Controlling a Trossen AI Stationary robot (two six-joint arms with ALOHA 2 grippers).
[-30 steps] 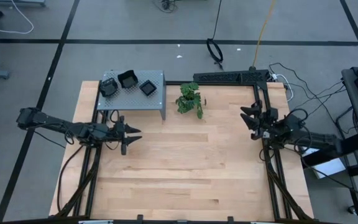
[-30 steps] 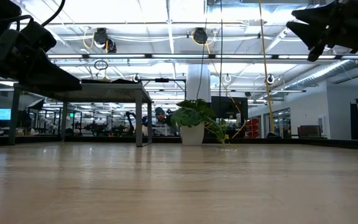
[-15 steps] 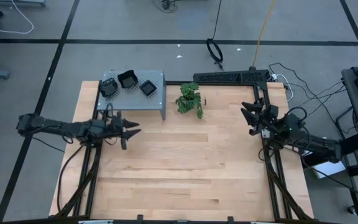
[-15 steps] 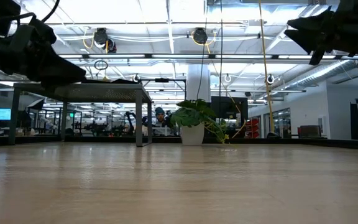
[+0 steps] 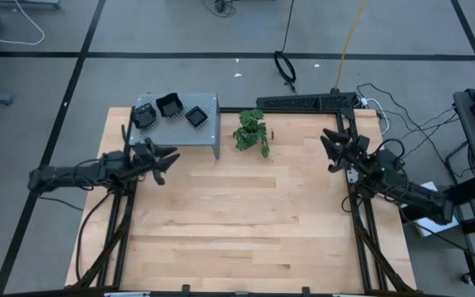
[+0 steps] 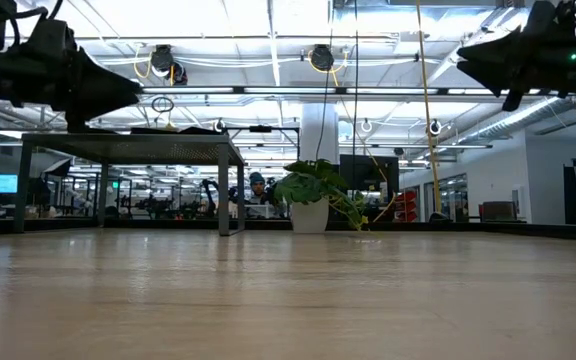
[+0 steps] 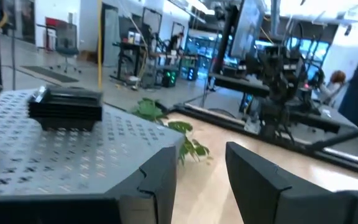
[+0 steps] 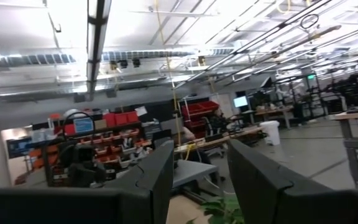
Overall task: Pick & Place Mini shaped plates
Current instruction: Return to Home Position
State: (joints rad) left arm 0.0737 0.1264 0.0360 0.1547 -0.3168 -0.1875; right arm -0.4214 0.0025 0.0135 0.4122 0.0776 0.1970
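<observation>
The left gripper (image 5: 168, 162) hangs above the left side of the wooden table (image 5: 246, 223), just in front of the grey perforated shelf (image 5: 209, 132). Its 2 fingers are spread apart and carry nothing, as the left wrist view confirms (image 7: 201, 155). In the low view it sits high over the tabletop, above the shelf deck (image 6: 118, 88).

On the shelf at the table's back left corner, the mini shaped plates (image 5: 169, 105) stand in 3 glossy black stacks: 1 irregular-edged stack at the left end, 1 larger square stack behind the middle, and 1 smaller square stack toward the right. The left wrist camera shows one of these stacks (image 7: 66, 106) resting flat on the perforated deck. Every plate in view is on the shelf, and neither arm holds one.

Just right of the shelf, the small green potted plant (image 5: 252, 132) stands apart from both arms.

At the table's right edge, the right gripper (image 5: 328, 153) is raised well clear of the wood, its fingers parted and empty (image 8: 197, 149). Its wrist camera looks out into the room beyond.

Judging by this layout, the stacking work appears finished. What looks to be left is for both arms to settle into their rest poses.
</observation>
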